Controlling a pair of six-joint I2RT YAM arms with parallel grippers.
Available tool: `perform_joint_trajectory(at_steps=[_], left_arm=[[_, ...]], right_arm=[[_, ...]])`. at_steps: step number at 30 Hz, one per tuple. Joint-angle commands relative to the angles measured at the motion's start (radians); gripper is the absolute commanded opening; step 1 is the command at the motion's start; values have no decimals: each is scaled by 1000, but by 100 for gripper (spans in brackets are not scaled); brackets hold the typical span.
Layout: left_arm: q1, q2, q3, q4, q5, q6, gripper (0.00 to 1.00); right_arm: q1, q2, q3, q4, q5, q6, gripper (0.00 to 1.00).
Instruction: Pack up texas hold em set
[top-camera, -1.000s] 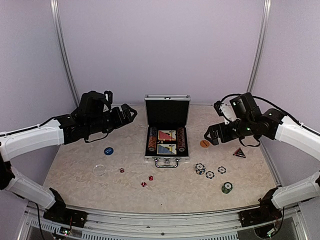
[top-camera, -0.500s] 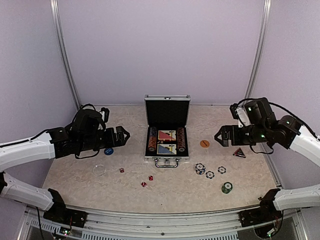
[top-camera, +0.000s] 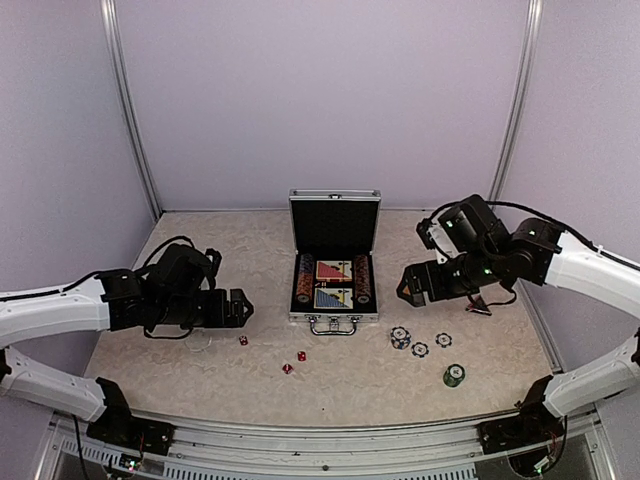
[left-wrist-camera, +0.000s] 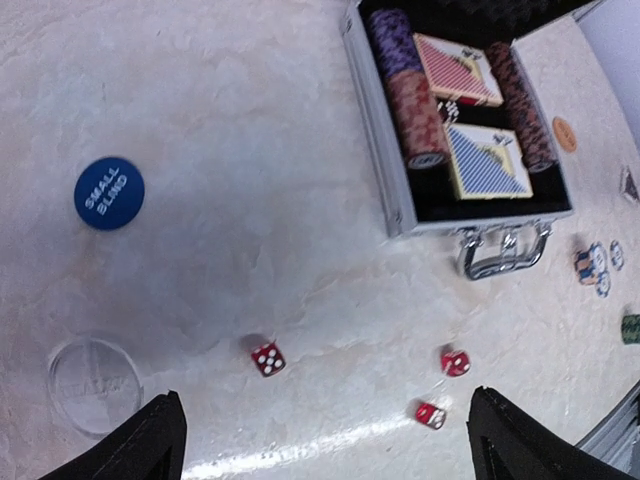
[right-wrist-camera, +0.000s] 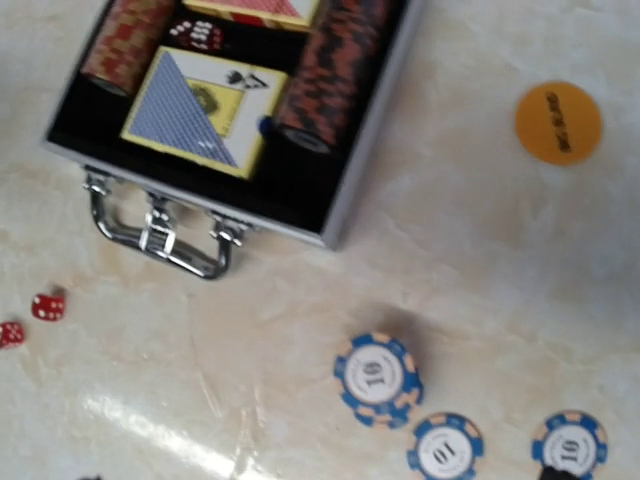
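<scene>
The silver case (top-camera: 334, 316) stands open at mid-table, lid upright. Inside are chip rows (left-wrist-camera: 415, 110) and two card decks (left-wrist-camera: 485, 160). Three red dice (left-wrist-camera: 267, 358) (left-wrist-camera: 455, 362) (left-wrist-camera: 431, 414) lie in front of it. My left gripper (top-camera: 240, 308) hovers open above the dice, its fingertips (left-wrist-camera: 160, 440) wide apart. A blue disc (left-wrist-camera: 109, 193) and a clear disc (left-wrist-camera: 95, 385) lie to the left. My right gripper (top-camera: 408, 286) hangs open over a stack of blue-striped chips (right-wrist-camera: 377, 378) (right-wrist-camera: 445, 450) (right-wrist-camera: 570, 445) and two single ones. An orange disc (right-wrist-camera: 558, 122) lies beside the case's right wall (right-wrist-camera: 370, 190).
A small stack of green chips (top-camera: 454, 375) sits near the front right. A dark triangular piece (top-camera: 478, 306) lies right of the case. The case handle (top-camera: 333, 326) points toward the arms. Pale lavender walls close in the table on three sides.
The left gripper has moved down and nearer, now low over the dice. The right gripper swung out to the right, then came back left toward the case, covering the orange disc in the top view.
</scene>
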Motion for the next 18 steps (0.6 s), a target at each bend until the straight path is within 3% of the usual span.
perform_joint_trajectory(at_steps=[1,7,18], left_arm=[[-9,16,-62,-49,28,-41,95],[-9,96,-95,15,15,-48,84],[-7,351,-41,111,14,-8,65]], right_arm=[[61,79,77,7,33,-6,94],[114,160,134,32,31,-27,95],[122,149,118,31,70,-14,95]])
